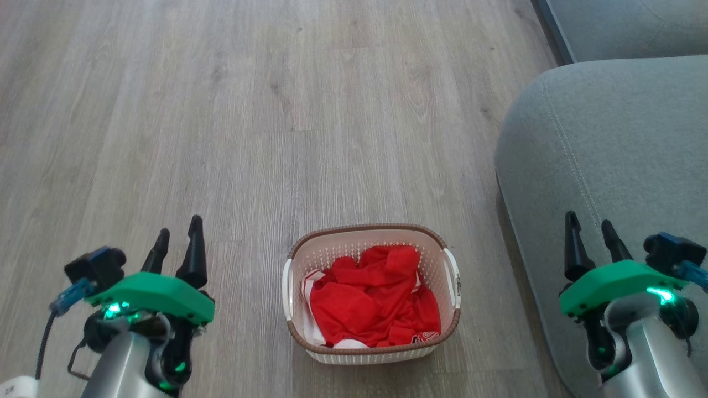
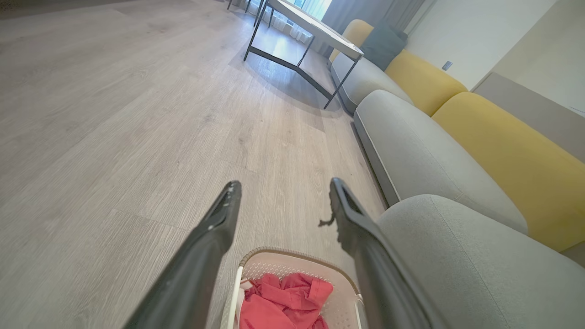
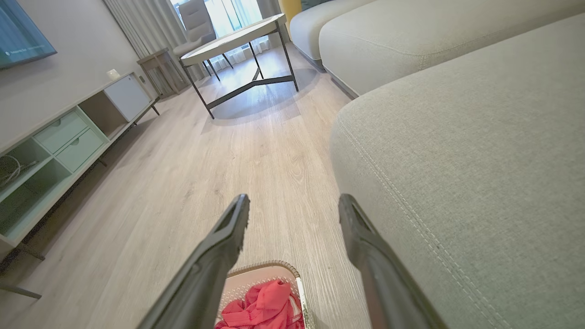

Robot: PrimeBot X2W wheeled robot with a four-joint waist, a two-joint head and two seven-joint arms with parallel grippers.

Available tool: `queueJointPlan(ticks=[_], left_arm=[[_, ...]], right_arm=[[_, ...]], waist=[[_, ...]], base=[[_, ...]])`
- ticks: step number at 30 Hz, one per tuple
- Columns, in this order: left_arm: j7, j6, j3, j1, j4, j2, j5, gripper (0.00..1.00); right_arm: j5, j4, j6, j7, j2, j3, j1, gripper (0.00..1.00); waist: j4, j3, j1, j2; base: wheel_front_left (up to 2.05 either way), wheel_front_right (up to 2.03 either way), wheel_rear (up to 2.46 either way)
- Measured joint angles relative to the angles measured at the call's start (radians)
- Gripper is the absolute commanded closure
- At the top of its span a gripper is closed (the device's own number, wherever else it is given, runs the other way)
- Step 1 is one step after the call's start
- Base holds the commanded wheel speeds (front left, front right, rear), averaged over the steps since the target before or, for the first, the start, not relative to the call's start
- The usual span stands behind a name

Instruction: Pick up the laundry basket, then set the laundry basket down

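Where the basket sits: on the wood floor, between left gripper and right gripper, apart from both, near the grey sofa.
Inside it: crumpled red cloth.
Handles: white, one on each side, untouched.
Left gripper: fingers spread wide, holding nothing, over bare floor left of the basket.
Right gripper: fingers spread wide, empty, in front of the sofa's edge, right of the basket.
Farther off: table on dark legs; low cabinet along the wall.
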Motion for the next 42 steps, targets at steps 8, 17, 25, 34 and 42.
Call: queueJointPlan(ticks=[8, 17, 25, 34, 42], left_arm=[[-0.024, 0.011, -0.018, -0.023, 0.018, 0.008, 0.067, 0.00], [-0.049, 0.012, -0.048, -0.033, 0.032, 0.014, 0.139, 0.00], [-0.066, 0.018, -0.073, -0.059, 0.036, 0.020, 0.195, 0.00], [-0.066, 0.033, -0.093, -0.074, 0.045, 0.032, 0.254, 0.00], [-0.055, 0.037, -0.106, -0.075, 0.051, 0.033, 0.255, 0.00]], right_arm=[[-0.087, 0.016, 0.000, -0.020, -0.003, 0.012, -0.006, 0.00], [-0.155, 0.020, 0.000, -0.045, -0.013, 0.046, -0.040, 0.00], [-0.189, 0.031, 0.000, -0.063, -0.032, 0.081, -0.045, 0.00], [-0.229, 0.050, 0.000, -0.086, -0.043, 0.116, -0.061, 0.00], [-0.198, 0.055, 0.000, -0.086, -0.050, 0.128, -0.070, 0.00]], waist=[[0.002, -0.002, 0.0000, 0.0000], [0.004, -0.003, 0.0000, 0.0000], [0.006, -0.005, 0.0000, 0.0000], [0.007, -0.004, 0.0000, 0.0000], [0.005, -0.003, 0.0000, 0.0000]], base=[[0.00, 0.00, 0.00], [0.00, 0.00, 0.00], [0.00, 0.00, 0.00], [0.00, 0.00, 0.00], [0.00, 0.00, 0.00]])
